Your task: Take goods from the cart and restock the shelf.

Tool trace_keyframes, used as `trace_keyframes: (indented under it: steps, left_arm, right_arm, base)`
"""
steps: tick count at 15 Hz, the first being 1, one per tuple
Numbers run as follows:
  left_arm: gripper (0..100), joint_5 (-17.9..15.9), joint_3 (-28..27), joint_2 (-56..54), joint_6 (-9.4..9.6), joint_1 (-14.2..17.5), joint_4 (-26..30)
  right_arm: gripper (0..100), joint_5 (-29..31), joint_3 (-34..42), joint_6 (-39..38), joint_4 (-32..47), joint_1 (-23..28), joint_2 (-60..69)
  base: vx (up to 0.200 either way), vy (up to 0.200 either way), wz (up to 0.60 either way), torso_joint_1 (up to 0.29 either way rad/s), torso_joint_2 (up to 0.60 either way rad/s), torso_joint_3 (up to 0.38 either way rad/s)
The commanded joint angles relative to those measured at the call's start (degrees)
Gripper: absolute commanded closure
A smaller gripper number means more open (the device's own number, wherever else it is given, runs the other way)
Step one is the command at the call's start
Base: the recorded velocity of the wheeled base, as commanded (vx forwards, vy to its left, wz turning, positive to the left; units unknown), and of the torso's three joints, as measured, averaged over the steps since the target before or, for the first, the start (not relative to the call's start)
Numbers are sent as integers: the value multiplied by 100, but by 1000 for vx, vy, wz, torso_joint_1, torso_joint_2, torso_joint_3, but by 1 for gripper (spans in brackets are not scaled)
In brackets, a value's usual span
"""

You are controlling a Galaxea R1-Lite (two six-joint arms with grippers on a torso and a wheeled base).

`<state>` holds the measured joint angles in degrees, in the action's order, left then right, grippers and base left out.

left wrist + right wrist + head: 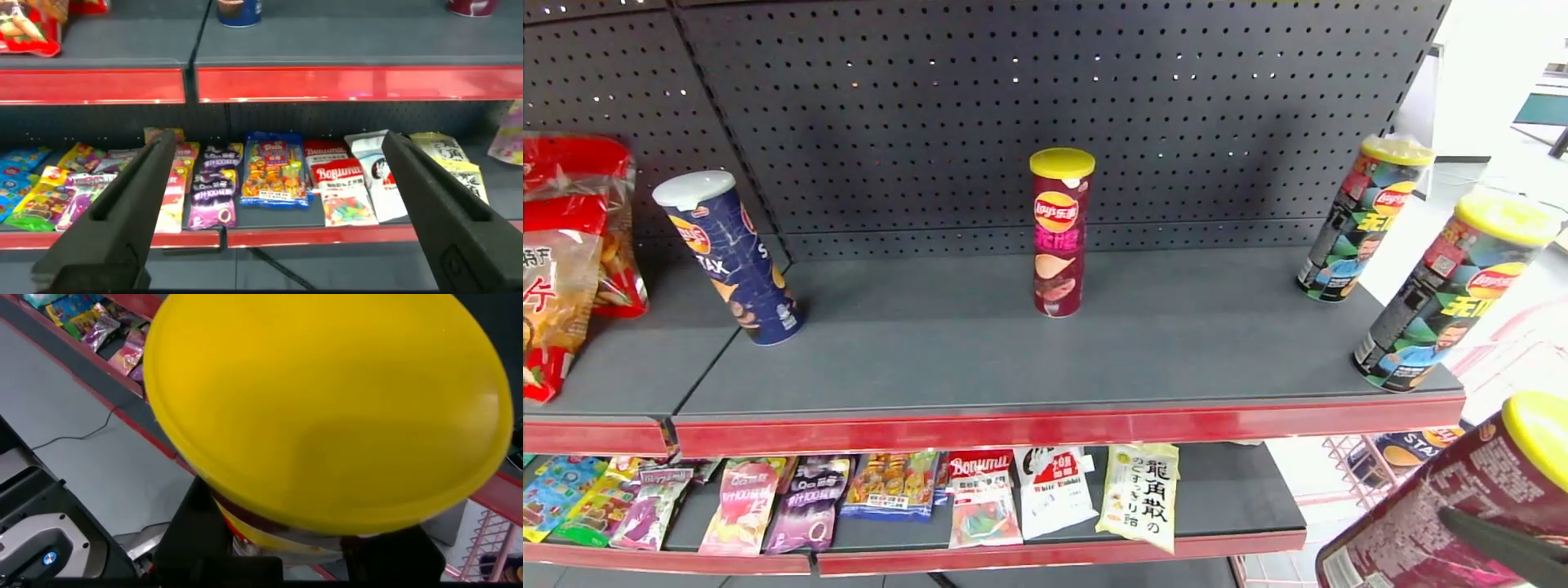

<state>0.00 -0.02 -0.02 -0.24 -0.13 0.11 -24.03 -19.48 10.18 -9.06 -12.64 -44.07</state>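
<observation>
A maroon chip can with a yellow lid (1445, 506) tilts at the lower right, below the top shelf's front edge, and my right gripper (1499, 535) is shut on it. The right wrist view looks down on its lid (327, 408), with my right gripper (298, 555) clamped round the can's body. The grey top shelf (980, 367) carries a matching maroon can (1059, 233) in the middle, a blue can (731, 257) on the left and two black-green cans (1364, 220) (1450, 294) on the right. My left gripper (278, 143) is open and holds nothing, facing the lower shelf.
Red snack bags (572, 245) stand at the top shelf's left end. Several candy bags (980, 498) lie along the lower shelf (270, 237). A pink wire cart (1347, 465) with a blue can (1401, 453) in it sits low on the right.
</observation>
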Motion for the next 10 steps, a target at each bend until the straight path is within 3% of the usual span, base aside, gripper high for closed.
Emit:
trace_keyframes:
  steps: [1, 2, 7, 10]
  left_arm:
    - [0, 0, 2, 2, -2, 5, -2]
    - [0, 0, 2, 2, -2, 5, -2]
    - [0, 0, 2, 2, 7, 5, -2]
    - [0, 0, 2, 2, -2, 5, -2]
  right_arm:
    - [100, -5, 6, 2, 0, -1, -14]
    - [100, -5, -3, 2, 0, -1, -14]
    - [100, -5, -12, 2, -8, -1, -14]
    - [100, 3, -3, -7, 9, -1, 109]
  base:
    - [0, 0, 0, 0, 0, 0]
    - [0, 0, 0, 0, 0, 0]
    - [200, 0, 0, -6, -1, 3]
    - [0, 0, 0, 0, 0, 0]
